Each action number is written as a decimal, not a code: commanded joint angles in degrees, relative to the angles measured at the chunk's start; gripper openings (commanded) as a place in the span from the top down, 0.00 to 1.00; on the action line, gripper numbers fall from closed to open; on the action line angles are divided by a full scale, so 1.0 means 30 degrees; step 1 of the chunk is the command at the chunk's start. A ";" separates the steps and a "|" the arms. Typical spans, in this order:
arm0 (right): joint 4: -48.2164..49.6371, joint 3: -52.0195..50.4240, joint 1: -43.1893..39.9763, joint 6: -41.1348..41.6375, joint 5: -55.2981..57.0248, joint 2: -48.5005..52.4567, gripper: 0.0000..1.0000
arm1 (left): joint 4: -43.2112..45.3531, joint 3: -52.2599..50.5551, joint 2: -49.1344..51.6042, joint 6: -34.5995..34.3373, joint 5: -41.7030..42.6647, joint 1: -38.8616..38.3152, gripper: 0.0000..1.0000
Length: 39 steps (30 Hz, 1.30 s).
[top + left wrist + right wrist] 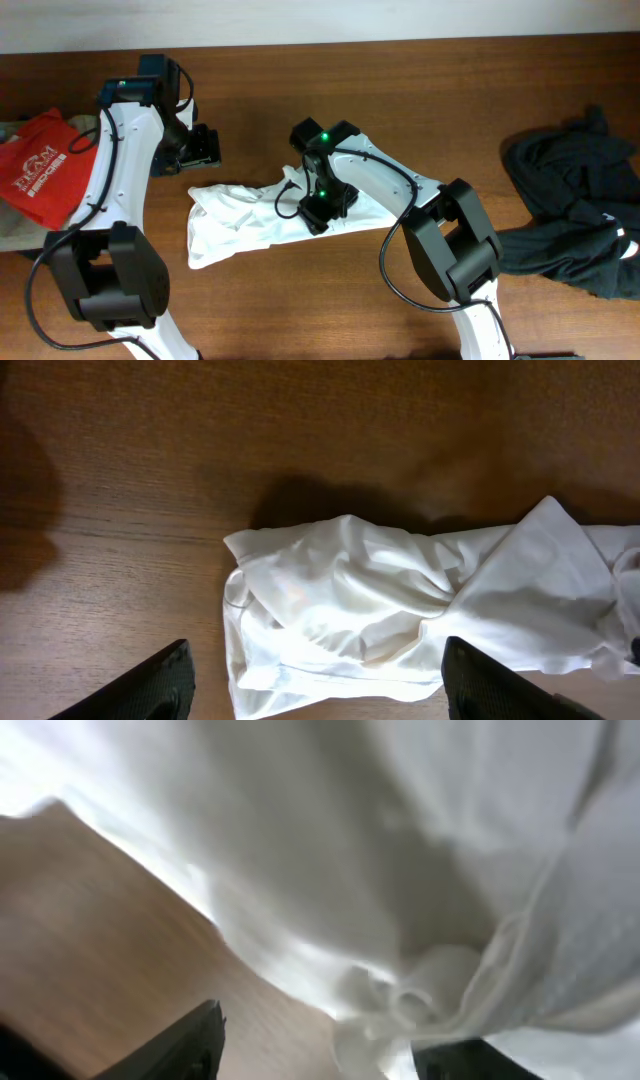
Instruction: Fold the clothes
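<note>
White garment (pixel 240 215) lies rumpled at the middle of the worktop (pixel 400 80). Right gripper (pixel 320 208) jaws are spread, straddling a bunched fold (pixel 400 1000); left gripper (pixel 203 148) jaws are released, hovering near one end. Risk: closing on several layers drags the whole garment. Only the right wrist view shows that fold; overhead hides it.

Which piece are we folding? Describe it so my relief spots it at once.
On the wooden table, look to its middle. The white garment lies there crumpled in a long strip, the right gripper down on it. It is the only white piece: the heap at right is black, the bag at left red.
</note>
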 commanded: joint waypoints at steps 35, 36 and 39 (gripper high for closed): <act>0.3679 -0.3461 -0.6623 0.2514 0.3534 -0.3730 0.29 | 0.9624 -1.1555 0.0036 0.3716 0.4444 0.0124 0.43; 0.3300 -0.3060 -0.6776 0.2514 0.3526 -0.3730 0.28 | 0.9180 -1.1300 0.0022 0.3708 0.3636 0.0262 0.07; 0.2936 -0.3002 -0.7016 0.2514 0.3526 -0.3730 0.28 | 0.7643 -0.9836 -0.0044 0.3708 0.3155 0.0736 0.01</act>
